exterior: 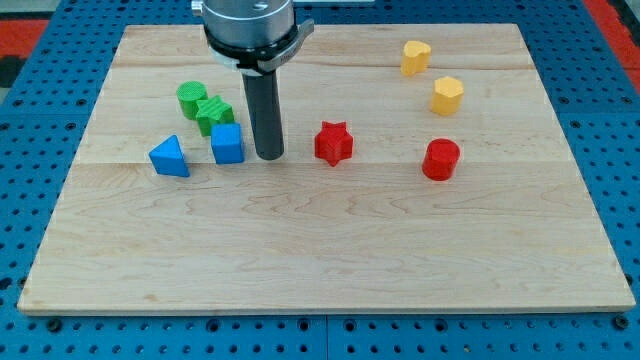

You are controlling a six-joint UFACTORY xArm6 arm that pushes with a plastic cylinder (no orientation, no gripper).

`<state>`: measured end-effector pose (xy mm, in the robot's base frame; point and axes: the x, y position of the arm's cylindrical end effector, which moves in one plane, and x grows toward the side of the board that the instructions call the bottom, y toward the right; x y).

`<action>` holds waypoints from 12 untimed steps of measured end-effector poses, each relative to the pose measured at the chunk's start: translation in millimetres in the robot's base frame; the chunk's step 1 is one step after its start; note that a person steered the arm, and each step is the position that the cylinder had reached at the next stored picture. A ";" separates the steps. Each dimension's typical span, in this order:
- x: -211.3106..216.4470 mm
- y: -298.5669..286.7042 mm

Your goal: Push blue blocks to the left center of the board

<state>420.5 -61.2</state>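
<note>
A blue cube [227,144] and a blue triangular block [169,157] lie side by side at the view's left of the wooden board [320,250], a small gap between them. My tip [268,155] stands on the board just to the right of the blue cube, very close to its right face; whether it touches is not clear. The dark rod rises from the tip to the arm's grey mount at the view's top.
A green cylinder [190,97] and a green star-like block [214,115] sit just above the blue cube. A red star [334,142] lies right of my tip. A red cylinder [440,159], a yellow hexagon [447,95] and a yellow heart-like block [415,57] are at the right.
</note>
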 end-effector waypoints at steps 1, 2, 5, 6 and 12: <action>-14.0 38.0; -1.4 136.2; 18.1 63.0; 18.1 43.1; 37.2 -90.8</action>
<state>457.7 -152.0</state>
